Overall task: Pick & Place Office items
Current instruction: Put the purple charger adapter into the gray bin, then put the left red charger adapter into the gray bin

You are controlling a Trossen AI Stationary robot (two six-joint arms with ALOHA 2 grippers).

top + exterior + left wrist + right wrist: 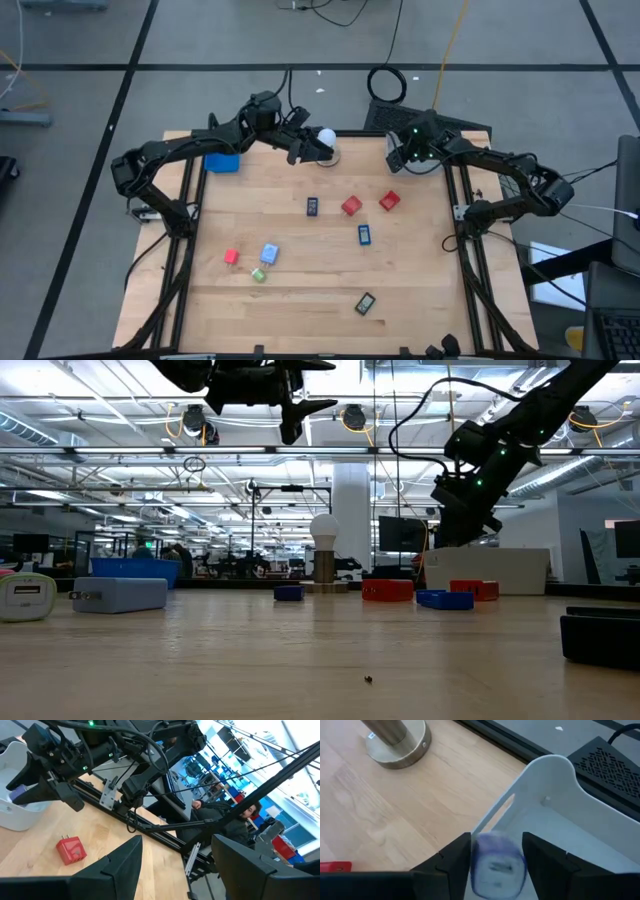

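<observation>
My right gripper [496,851] hovers at the table's far right corner [405,152], slanting down over a white tray [560,805]. A small white and blue-violet piece [497,866] shows blurred in the gap between its fingers, while fingers and tray look sharp. My left gripper [177,870] stands open and empty, raised near the white ball [326,137] at the far middle [300,143]. Lying flat on the table are two red blocks [351,206] [389,201], dark blue pieces [312,206] [364,234], a small red block [231,257], a light-blue block [268,253], a green bit [259,274] and a dark piece [365,303]. My right gripper has the white and blue-violet piece's two sides [476,865] right beside its fingers [455,857], which slant down from above. The piece is clear of the tray below it. Whether the fingers touch it I cannot tell, because the piece is blurred.
A blue tray [221,162] sits at the far left. The ball's round base [397,742] stands beside the white tray. Black frame rails run along both table sides [462,230]. A person sits in the room beyond the table [240,815].
</observation>
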